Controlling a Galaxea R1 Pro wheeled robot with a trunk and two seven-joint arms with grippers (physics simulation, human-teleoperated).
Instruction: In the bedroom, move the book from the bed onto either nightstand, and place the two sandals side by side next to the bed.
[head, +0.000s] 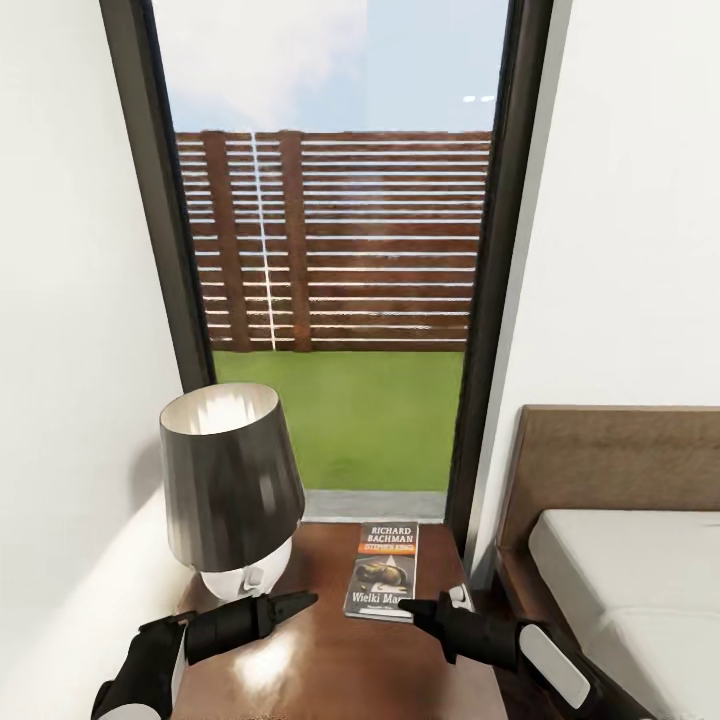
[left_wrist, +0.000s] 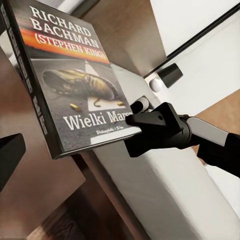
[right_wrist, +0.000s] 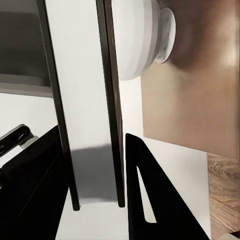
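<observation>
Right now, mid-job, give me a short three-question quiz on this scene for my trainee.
1. True or false: the book lies on the bed.
2. What stands on the nightstand? A) table lamp B) sandal C) mug
3. Fill in: the right hand, at the book's near corner, is ___ (open or shut).

Key: 1 false, it is held in the right hand, above the nightstand. 2 A. 3 shut, on the book.
</observation>
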